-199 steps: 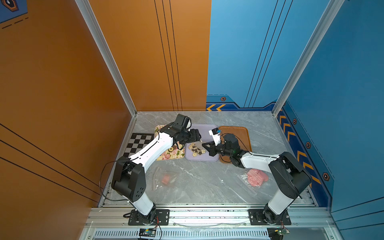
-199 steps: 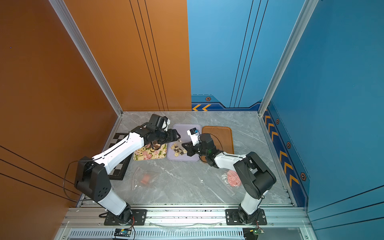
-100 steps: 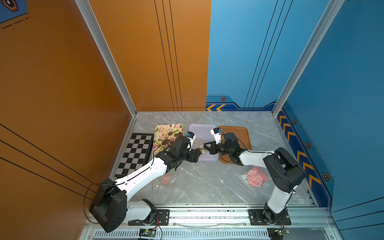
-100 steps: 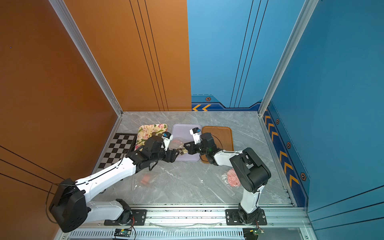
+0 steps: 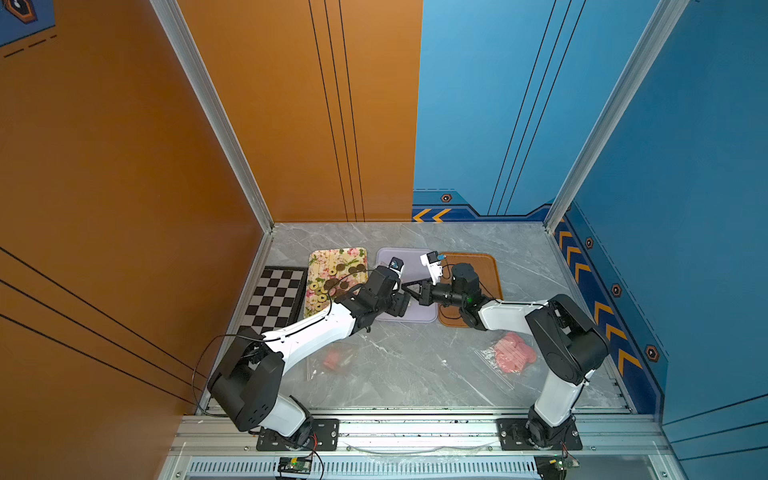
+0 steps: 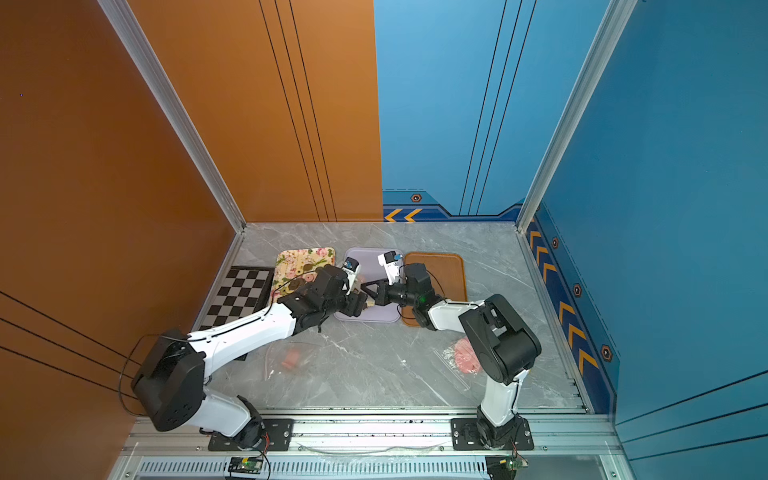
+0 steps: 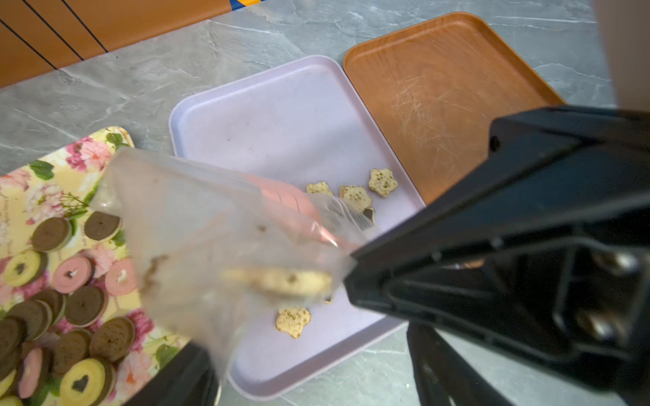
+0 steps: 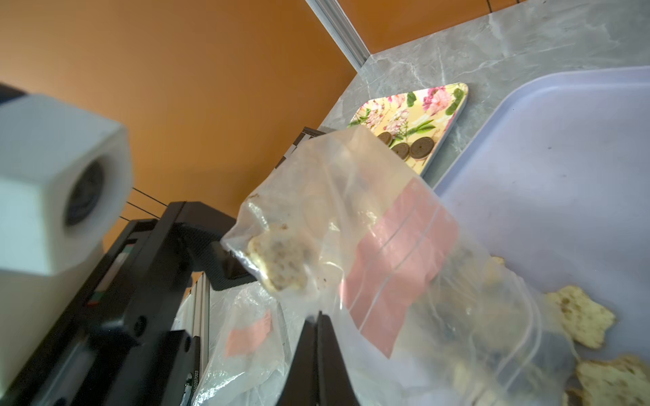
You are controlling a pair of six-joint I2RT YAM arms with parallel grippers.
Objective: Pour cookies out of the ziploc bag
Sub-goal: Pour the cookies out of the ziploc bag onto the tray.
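A cream flower cookie (image 8: 278, 269) lies inside the ziploc bag (image 7: 211, 225), clamped at its edge by the right gripper (image 8: 316, 321). Below that gripper, loose cookies (image 7: 382, 182) dot the lilac tray (image 7: 281, 116). The left gripper (image 6: 358, 305), jaws spread wide, faces it, one finger touching the bag.

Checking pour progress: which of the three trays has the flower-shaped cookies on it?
The lilac middle tray: flower-shaped cookies lie there; the floral tray holds round cookies.
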